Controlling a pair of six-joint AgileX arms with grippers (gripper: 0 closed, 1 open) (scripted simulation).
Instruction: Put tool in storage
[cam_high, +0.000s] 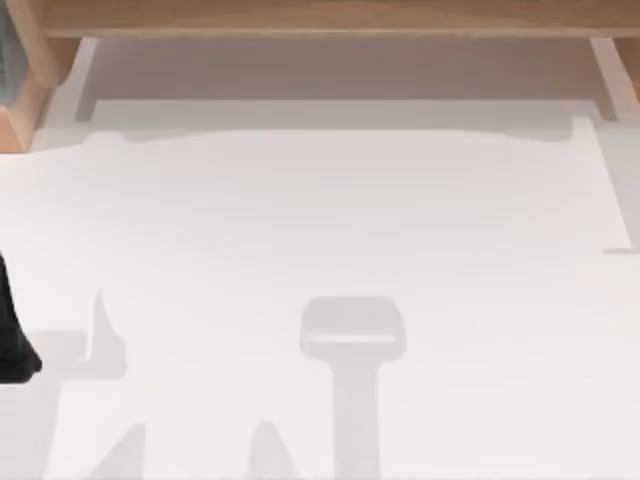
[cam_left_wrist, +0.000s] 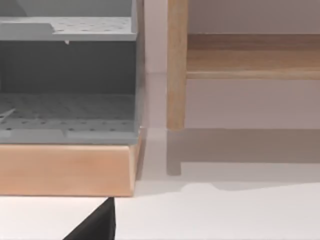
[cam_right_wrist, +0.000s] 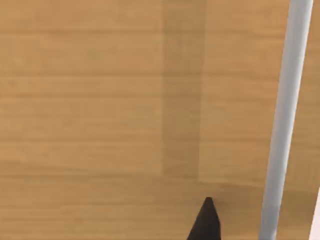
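Where our left gripper (cam_left_wrist: 97, 225) hangs: near a grey storage rack (cam_left_wrist: 70, 100) on a wooden base (cam_left_wrist: 65, 170), at the white table's (cam_high: 330, 220) left edge.
Left grip: we cannot tell.
Right gripper (cam_right_wrist: 205, 222): close against a wooden panel (cam_right_wrist: 100, 100), beside a pale post (cam_right_wrist: 285, 115).
Right grip: we cannot tell.
Tool: we cannot tell where it lies.

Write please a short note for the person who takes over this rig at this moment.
Left arm: dark shape at the table's left edge, its wrist camera facing the grey storage rack on its wooden base.
Right arm: its wrist camera faces a wooden panel beside a pale pole.
Done: I cannot confirm that the tool is stored.
Left: find the tool, then check the rack.
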